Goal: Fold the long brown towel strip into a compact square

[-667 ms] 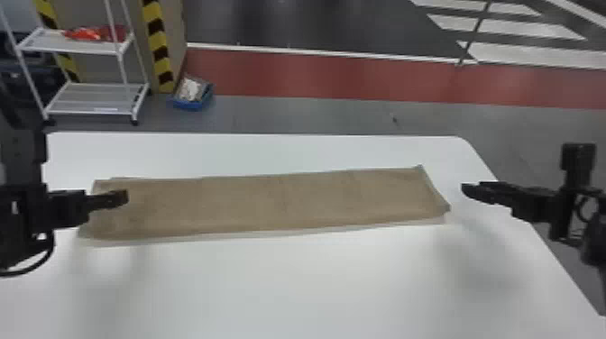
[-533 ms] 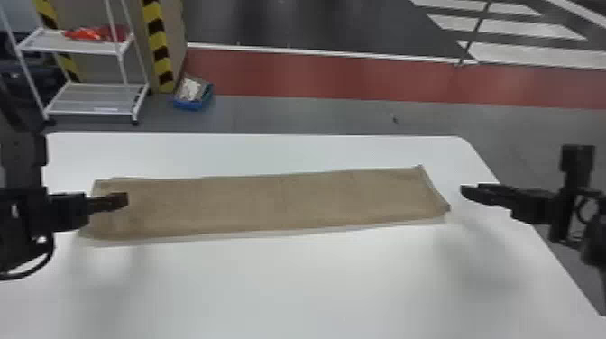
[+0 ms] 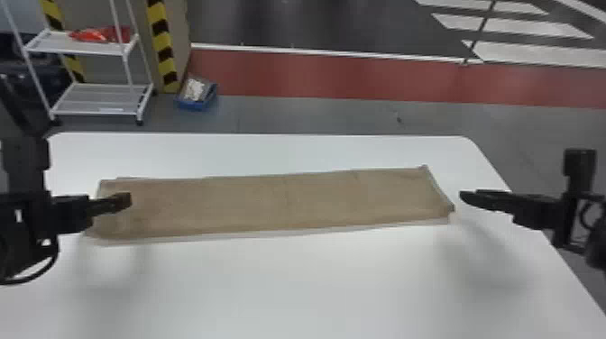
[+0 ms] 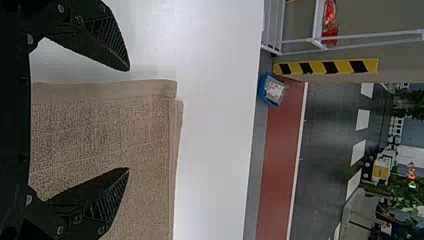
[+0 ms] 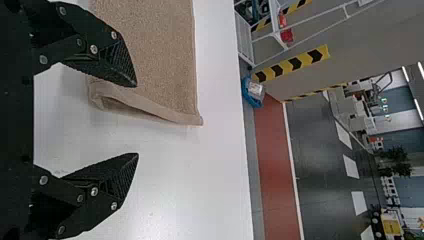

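See towel strip (image 3: 252,203) flat across tabletop (image 3: 297,288), left end part-masked by left gripper (image 3: 125,201), jaws wide; spot right gripper (image 3: 465,197), part open, beyond right edge, bare room near and far.

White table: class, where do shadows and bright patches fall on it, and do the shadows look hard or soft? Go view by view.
Head view: soft-edged shadows on the table near the left arm and right arm, with a brighter patch between them; left wrist view: faint shading beside the towel's end; right wrist view: soft shading along the towel's hem.
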Robot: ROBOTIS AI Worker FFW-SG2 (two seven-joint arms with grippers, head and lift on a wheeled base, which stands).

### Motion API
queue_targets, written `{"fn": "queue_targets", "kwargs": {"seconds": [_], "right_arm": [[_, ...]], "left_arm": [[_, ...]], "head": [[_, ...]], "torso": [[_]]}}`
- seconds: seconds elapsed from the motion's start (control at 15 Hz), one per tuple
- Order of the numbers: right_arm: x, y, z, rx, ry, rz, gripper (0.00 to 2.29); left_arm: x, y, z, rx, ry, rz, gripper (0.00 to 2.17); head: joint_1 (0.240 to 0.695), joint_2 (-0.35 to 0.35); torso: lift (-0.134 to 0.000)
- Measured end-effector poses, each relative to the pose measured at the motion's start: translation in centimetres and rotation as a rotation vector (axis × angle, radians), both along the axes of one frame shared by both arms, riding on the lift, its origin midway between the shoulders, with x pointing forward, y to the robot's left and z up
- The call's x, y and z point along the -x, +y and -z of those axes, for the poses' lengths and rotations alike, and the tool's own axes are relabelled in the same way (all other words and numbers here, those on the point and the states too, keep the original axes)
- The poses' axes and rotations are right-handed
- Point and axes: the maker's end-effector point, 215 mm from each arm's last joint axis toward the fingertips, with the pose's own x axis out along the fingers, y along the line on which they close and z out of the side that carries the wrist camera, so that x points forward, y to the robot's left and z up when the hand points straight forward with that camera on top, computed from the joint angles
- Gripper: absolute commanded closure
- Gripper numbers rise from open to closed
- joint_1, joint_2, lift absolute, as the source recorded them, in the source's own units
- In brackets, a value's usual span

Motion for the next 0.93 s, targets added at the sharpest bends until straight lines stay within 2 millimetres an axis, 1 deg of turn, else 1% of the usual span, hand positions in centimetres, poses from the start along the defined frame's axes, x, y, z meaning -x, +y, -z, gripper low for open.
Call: {"fn": "queue_targets", "kwargs": {"seconds": [0.2,0.4,0.6,0.8,0.93], "right_arm": [[0.2,0.3,-0.1,-0.011,-0.007,-0.012,0.47],[0.9,0.4,0.3,-0.017,-0.016,-0.015,0.46],[0.8,0.1,-0.1,-0.009,-0.035,-0.015,0.46],[1.0,0.3,0.2,-0.012,-0.031,-0.017,0.47],[1.1,0.6,0.2,-0.021,-0.027,-0.021,0.47]], "left_arm": [[0.3,0.2,0.4,-0.001,0.006,-0.004,0.21],[1.1,0.5,0.9,0.001,0.012,-0.009,0.21],[1.4,1.0,0.6,-0.013,-0.003,-0.013,0.21],[1.7,1.7,0.4,-0.019,-0.01,-0.02,0.21],[1.5,2.3,0.0,-0.038,-0.023,-0.025,0.21]], "head": [[0.695,-0.118],[0.695,-0.115],[0.695,-0.114],[0.695,-0.106],[0.695,-0.1]], "torso": [[-0.124],[-0.124],[-0.124],[-0.124],[-0.124]]}}
